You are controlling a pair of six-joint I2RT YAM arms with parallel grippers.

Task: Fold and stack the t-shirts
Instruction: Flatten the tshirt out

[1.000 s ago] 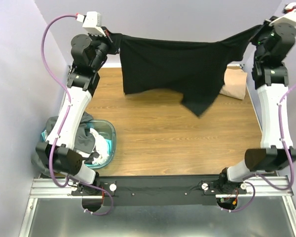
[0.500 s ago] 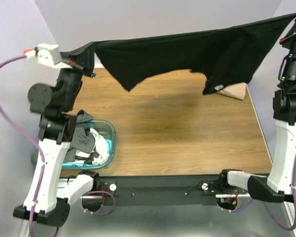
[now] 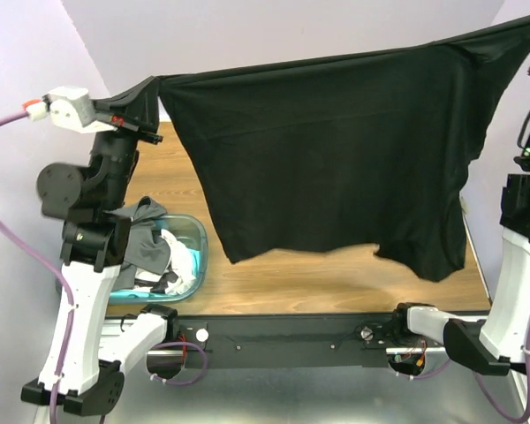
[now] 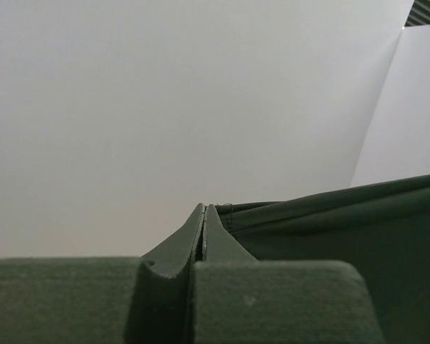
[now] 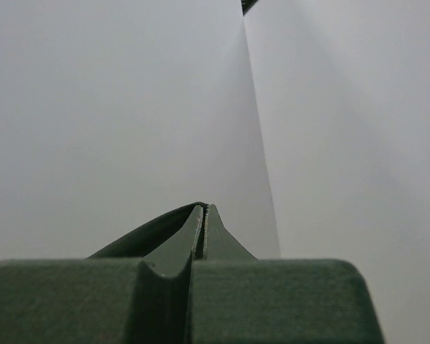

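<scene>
Bases of both arms are seen on the near rail (image 3: 283,336). Just beyond the left base, a tub (image 3: 200,252) is set on the table (image 3: 336,274). A grey shirt (image 3: 146,243) is draped over its left rim and a white shirt (image 3: 184,262) is bundled inside. How many garments lie in it cannot be told.

Black shirt (image 3: 336,159) is held up in the air, stretched wide between the two raised grippers, lower hem hanging free. Most of the far table is hidden behind it.

Left gripper (image 4: 204,209) is clenched on the shirt's upper left corner. In its wrist view, cloth is seen running off to the right from the pinched tips. Right gripper (image 5: 203,208) is cut off at the top right edge of the overhead view. In its own wrist view the fingers are pressed together, with a strip of dark cloth caught at the tips. Only blank wall (image 5: 93,107) is seen beyond.
</scene>
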